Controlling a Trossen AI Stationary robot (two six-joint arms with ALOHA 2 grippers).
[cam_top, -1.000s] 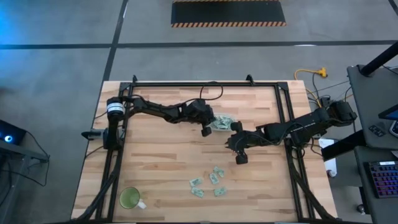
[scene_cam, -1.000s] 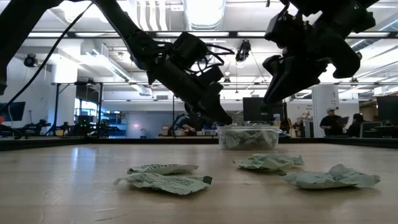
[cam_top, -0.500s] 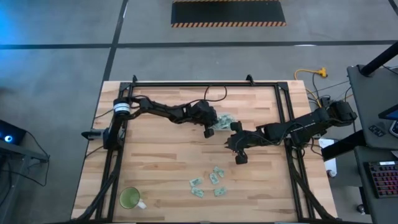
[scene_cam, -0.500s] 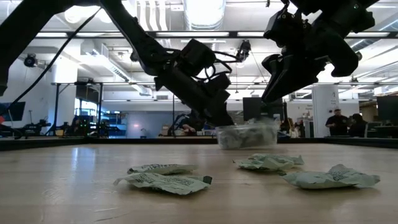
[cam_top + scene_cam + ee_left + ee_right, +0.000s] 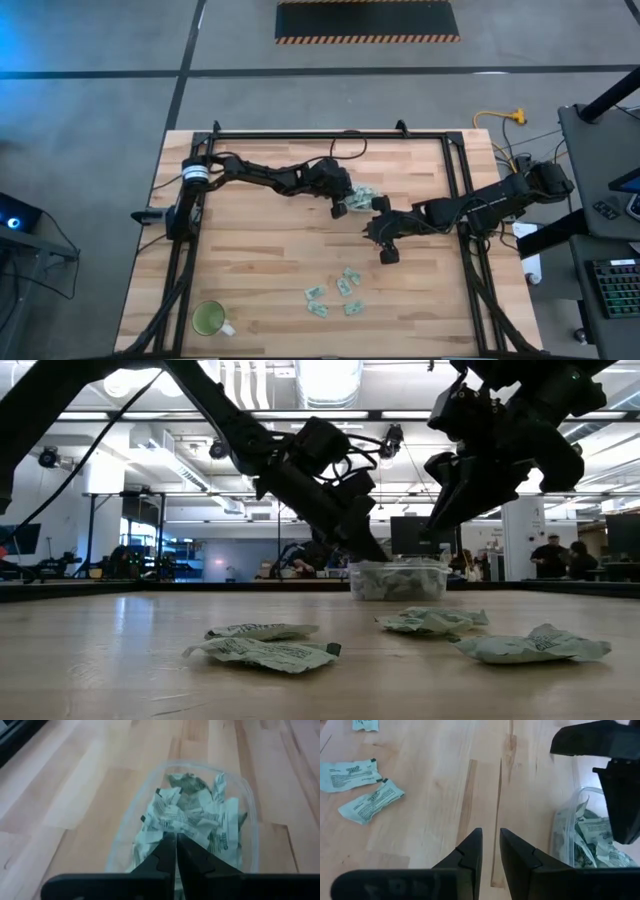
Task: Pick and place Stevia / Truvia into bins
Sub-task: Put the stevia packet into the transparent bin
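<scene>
Sachets (image 5: 192, 822) fill the tub (image 5: 250, 820) beneath the closed left pincer (image 5: 176, 842).

A grey concrete floor (image 5: 90, 120) is being crossed by dark seams. A black mat with striped hazard edging (image 5: 367, 20) is being shown at upper centre. At right, a dark desk (image 5: 600, 190) is being occupied by a black keyboard (image 5: 612, 285). Bright ceiling lights (image 5: 330, 378) are being shown overhead.

Tub (image 5: 360, 197) sits just above frame centre on the table (image 5: 260, 260), sachets (image 5: 190, 820) inside; loose sachets (image 5: 335, 293) lie lower centre, cup (image 5: 209, 319) at lower left.
</scene>
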